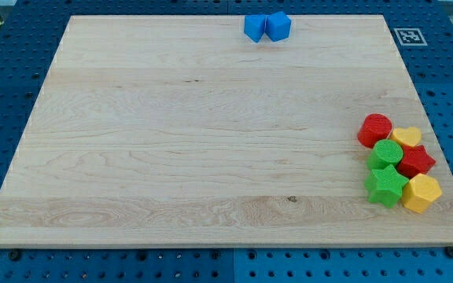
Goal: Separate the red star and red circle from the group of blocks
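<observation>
Your two targets sit in the cluster at the view's right edge of the wooden board point(211, 157): the red circle point(375, 130) is at the cluster's top-left corner, and the red star point(416, 161) is wedged in the middle of the right side. The circle touches the yellow heart point(406, 137) on its right and the green circle point(386, 153) just below it; the star is hemmed in by that heart above, the green circle to its left, the green star point(385, 185) at lower left and the yellow hexagon point(421, 193) below. Both red blocks look like small rigid pieces, probably light and quick to slide on the smooth wood, so expect them to skate and spin if you push off-centre (the star's points especially will turn it). There is nothing to grasp with; you press a side face. For the circle, its right or lower flank looks like the place to push, sending it up and left into open board. The star is harder, since only its right side is free and that lies near the board's edge. Two blue blocks point(267, 27) touch each other at the view's top, well apart from the cluster; their exact shapes are hard to make out. My tip does not show anywhere, so you cannot tell where it stands relative to the blocks, and it has no fingers to open or close.
</observation>
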